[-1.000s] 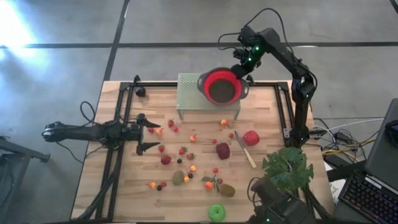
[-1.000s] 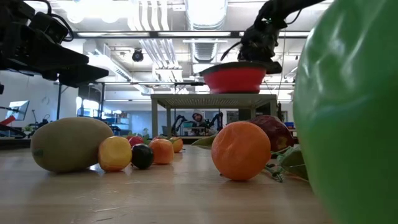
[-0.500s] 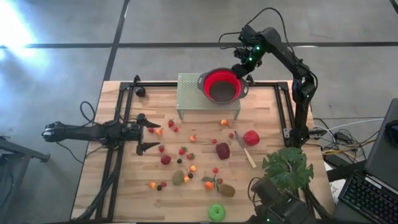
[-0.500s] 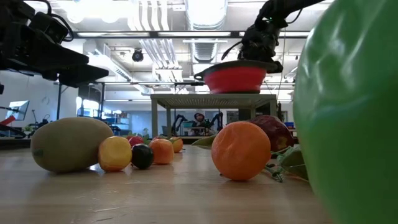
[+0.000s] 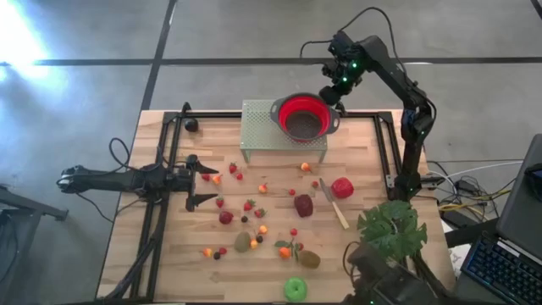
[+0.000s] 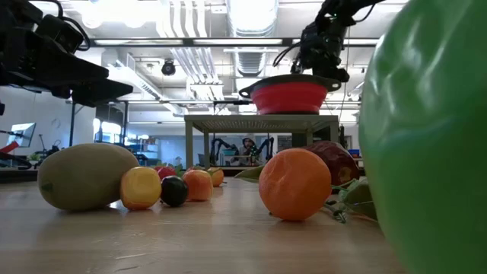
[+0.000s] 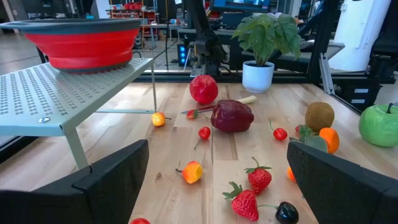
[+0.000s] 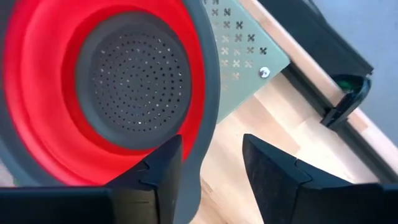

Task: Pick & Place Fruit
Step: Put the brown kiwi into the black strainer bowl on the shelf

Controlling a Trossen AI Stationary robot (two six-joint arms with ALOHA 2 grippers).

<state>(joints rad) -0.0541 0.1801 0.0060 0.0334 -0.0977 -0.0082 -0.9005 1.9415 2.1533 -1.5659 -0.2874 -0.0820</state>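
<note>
The right gripper (image 5: pixel 332 90) hangs at the far rim of the red colander (image 5: pixel 305 116), its fingers (image 8: pixel 163 167) parted astride the grey rim and gripping nothing, so the bowl rests on the green perforated stand (image 5: pixel 258 127), seemingly set there to receive fruit. The left gripper (image 5: pixel 203 184) waits low over the table with fingers spread wide and empty; the fruit, including a strawberry (image 5: pixel 233 168) and a kiwi (image 5: pixel 243 242), lies scattered just beyond its fingertips.

Small toy fruits (image 5: pixel 258 216) are lying loose and scattered on the bench, just ahead of the left claw (image 5: pixel 201 180): red strawberries (image 5: pixel 248 205), a dark maroon fruit (image 5: pixel 303 205), a red apple (image 5: pixel 342 187), brown kiwis (image 5: pixel 243 242) and a green apple (image 5: pixel 295 289), all sitting well apart from the right claw (image 5: pixel 332 91).
</note>
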